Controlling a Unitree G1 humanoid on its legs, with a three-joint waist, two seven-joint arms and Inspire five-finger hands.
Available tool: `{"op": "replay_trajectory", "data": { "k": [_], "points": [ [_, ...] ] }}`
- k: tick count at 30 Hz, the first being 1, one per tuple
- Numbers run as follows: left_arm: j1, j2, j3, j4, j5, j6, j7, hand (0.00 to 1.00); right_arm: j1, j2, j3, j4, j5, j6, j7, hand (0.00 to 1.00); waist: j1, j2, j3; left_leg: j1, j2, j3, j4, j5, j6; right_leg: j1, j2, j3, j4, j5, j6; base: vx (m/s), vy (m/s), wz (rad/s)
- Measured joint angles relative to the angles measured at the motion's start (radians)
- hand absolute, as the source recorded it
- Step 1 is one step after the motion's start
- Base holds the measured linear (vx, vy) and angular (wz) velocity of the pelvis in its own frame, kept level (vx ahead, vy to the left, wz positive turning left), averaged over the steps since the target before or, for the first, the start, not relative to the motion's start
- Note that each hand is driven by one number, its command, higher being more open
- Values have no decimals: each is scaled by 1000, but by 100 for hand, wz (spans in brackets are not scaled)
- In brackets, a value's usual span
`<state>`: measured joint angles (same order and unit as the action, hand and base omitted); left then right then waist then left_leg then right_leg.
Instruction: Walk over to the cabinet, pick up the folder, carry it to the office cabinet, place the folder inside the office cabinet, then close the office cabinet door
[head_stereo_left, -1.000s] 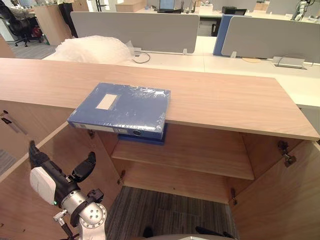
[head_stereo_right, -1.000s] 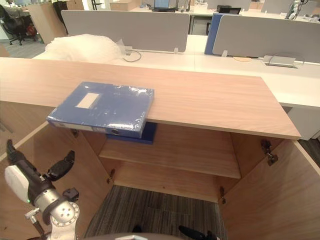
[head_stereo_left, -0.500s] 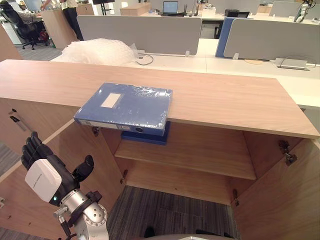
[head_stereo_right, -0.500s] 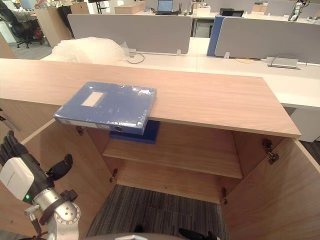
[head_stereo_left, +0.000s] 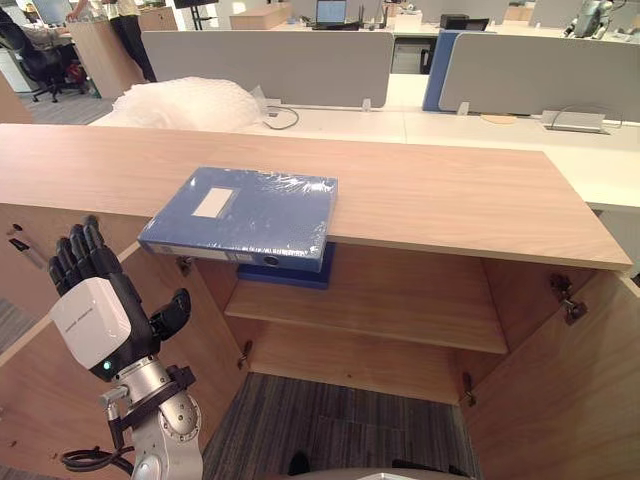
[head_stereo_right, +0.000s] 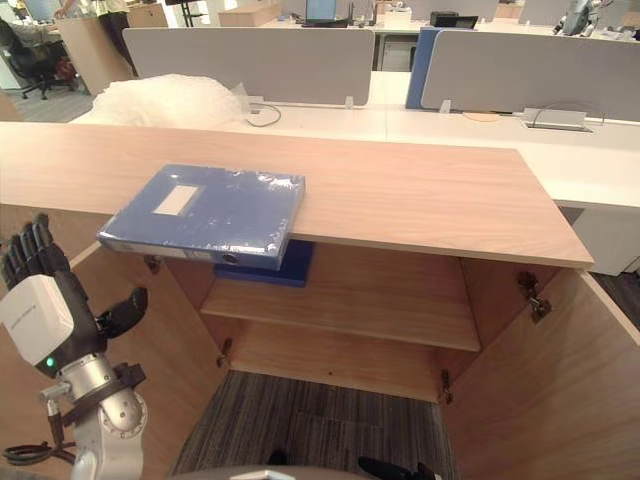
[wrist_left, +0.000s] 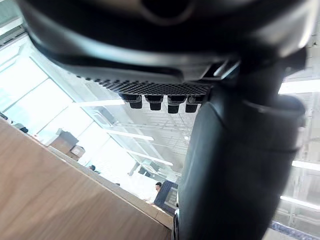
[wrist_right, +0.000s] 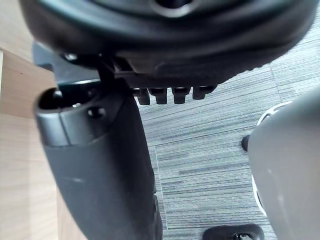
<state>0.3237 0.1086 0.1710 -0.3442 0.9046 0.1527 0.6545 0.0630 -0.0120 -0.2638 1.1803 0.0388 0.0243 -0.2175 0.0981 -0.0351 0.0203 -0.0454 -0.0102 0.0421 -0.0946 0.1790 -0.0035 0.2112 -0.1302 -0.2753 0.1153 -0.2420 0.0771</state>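
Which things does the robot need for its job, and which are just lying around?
For the job:
blue folder
wooden cabinet
open cabinet door
left hand, raised and open

Just lying about:
bubble wrap
grey desk screens
cable

Blue folder (head_stereo_right: 205, 212) overhanging cabinet top (head_stereo_right: 420, 195) front edge, left robot hand (head_stereo_right: 42, 312) upright, fingers (head_stereo_right: 30, 245) straight, beside open door (head_stereo_right: 175, 345)

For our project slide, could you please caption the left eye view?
Open left hand hovers before the open light-wood cabinet, whose top carries a plastic-wrapped blue folder overhanging its front edge.
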Motion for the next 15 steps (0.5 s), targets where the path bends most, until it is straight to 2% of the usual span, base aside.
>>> {"op": "replay_trajectory", "data": {
  "k": [11, 15],
  "points": [
    [-37, 115, 2, 27, 22, -51, -34, 100, -8, -26, -12, -1, -26, -2, 11, 100, -1, 27, 15, 8, 16, 2, -1, -4, -12, 3, 15, 7, -6, 2, -7, -36, -5, -2],
    [-37, 132, 3, 76, 30, -57, -56, 100, -8, -24, -14, -8, -39, 1, 13, 100, -1, 23, 20, 8, 14, 2, -1, -8, -16, 7, 15, 7, -15, 1, -6, 0, 0, 0]
  ]
}}
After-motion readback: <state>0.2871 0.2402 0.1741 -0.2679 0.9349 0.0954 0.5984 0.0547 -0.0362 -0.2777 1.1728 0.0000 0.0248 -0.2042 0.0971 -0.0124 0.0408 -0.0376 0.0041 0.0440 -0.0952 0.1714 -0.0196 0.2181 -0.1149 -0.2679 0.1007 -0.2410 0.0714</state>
